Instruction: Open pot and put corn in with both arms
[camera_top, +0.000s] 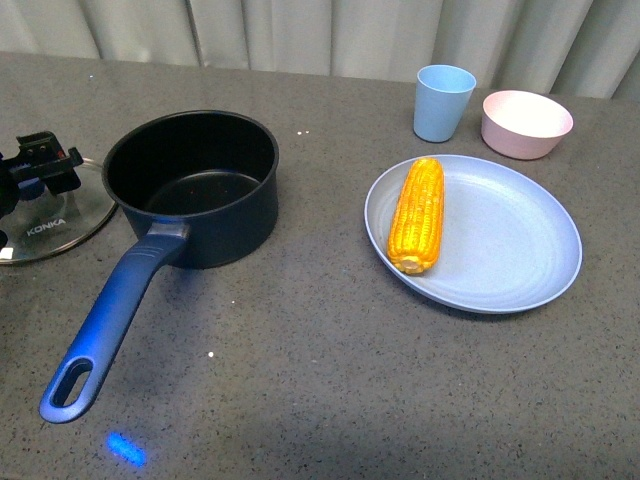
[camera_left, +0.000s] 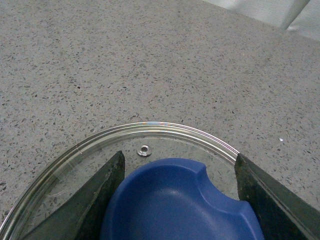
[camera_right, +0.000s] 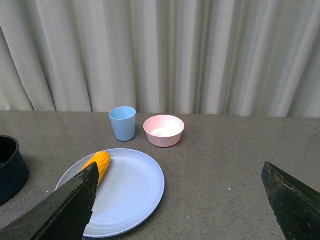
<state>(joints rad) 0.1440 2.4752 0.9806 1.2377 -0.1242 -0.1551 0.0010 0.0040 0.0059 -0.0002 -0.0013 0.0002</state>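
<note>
Left gripper (camera_left: 178, 157): fingers flanked the blue knob (camera_left: 175, 205) of the glass lid (camera_top: 50, 225). You could not tell whether they clamped it. The lid lay flat on the speckled table (camera_top: 330, 380), just left of the pot (camera_top: 190, 180), which stood open, matte black inside. Right gripper (camera_right: 180, 165) hung wide and empty, well short of the corn (camera_top: 418, 215) on the smooth blue plate (camera_top: 510, 250). Judged: opening done. Next, you needed the right jaws across the ribbed, rounded corn.

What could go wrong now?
The left gripper straddles the knob on the lid, so pulling away crooked might drag the lid into the pot beside it. The corn is round and lies near the edge of the plate; a clumsy pinch from the open right gripper might roll it off.
</note>
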